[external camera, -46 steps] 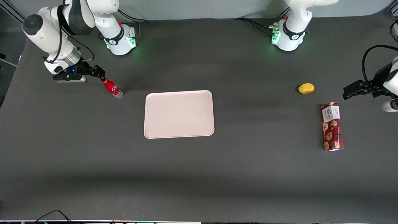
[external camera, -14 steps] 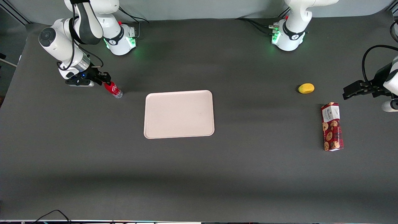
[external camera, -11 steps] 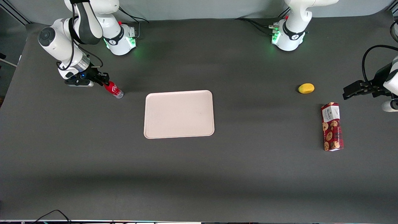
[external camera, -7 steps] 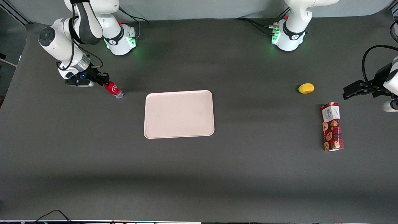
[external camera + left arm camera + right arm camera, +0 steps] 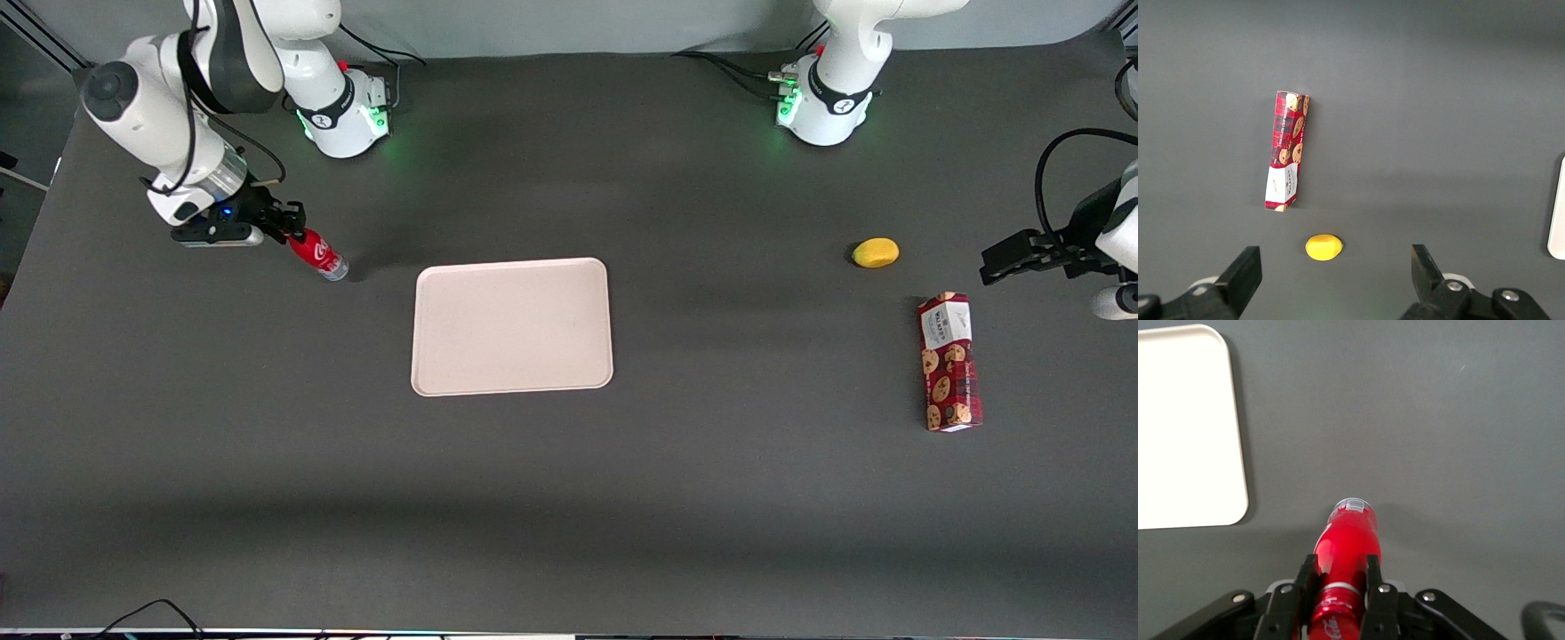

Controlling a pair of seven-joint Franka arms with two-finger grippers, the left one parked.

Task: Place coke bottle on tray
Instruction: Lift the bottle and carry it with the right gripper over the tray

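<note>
Since a moment ago we have raised our gripper point(image 5: 289, 233), jaws clamped on the slim red coke bottle point(image 5: 318, 255), beside the pale pinkish-cream rectangular tray point(image 5: 512, 326).

**Colours on the dark grey surface**

The surface point(image 5: 569, 498) is plain charcoal grey. The bottle point(image 5: 318, 255) is bright red with white script and a clear base, held in a black pincer point(image 5: 291, 229). The tray point(image 5: 512, 325) is pale pinkish cream. The lemon point(image 5: 876, 252) is yellow. The box point(image 5: 949, 362) is red tartan, printed with brown cookies, with one white end.
</note>
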